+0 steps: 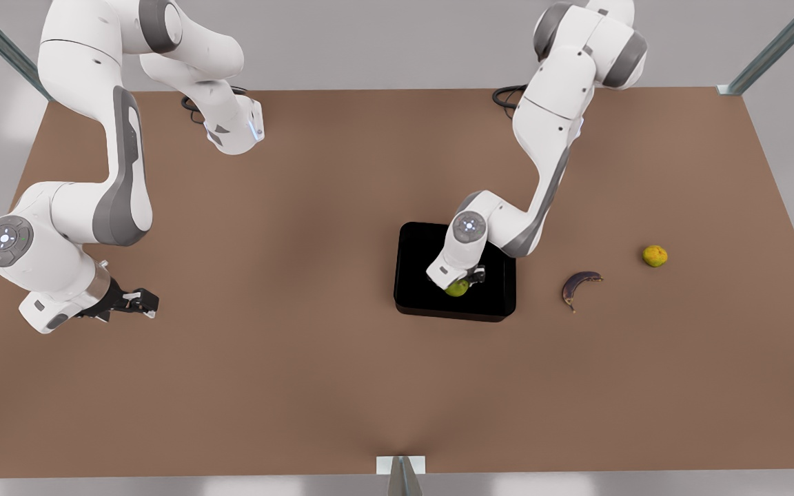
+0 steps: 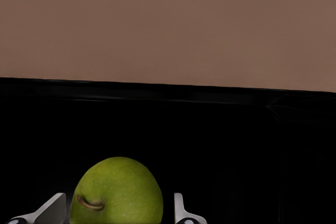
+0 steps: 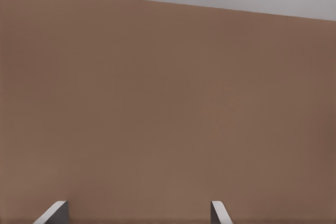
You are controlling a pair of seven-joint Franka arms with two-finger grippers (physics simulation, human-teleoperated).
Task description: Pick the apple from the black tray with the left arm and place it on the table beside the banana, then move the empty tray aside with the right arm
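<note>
Yellow-green apple [image 2: 116,192] seated in the black tray [image 1: 414,275], between the spread fingers [image 2: 179,209] of the left gripper [image 1: 464,278]; a gap visible on each side, so not yet clamped. Judged light, firm, smooth-skinned and prone to roll: best pinched across the widest girth. Banana [image 1: 579,284] on the table [image 1: 287,344], well outside the jaws. Right gripper [image 1: 136,303] parked, waiting, fingers [image 3: 219,213] apart over bare tabletop.

My left gripper [image 1: 461,282] sits down inside the black tray [image 1: 411,275], fingers [image 2: 52,209] spread either side of the apple [image 2: 116,191], its low far wall [image 2: 168,92] the one barrier before bare table [image 1: 287,358].
</note>
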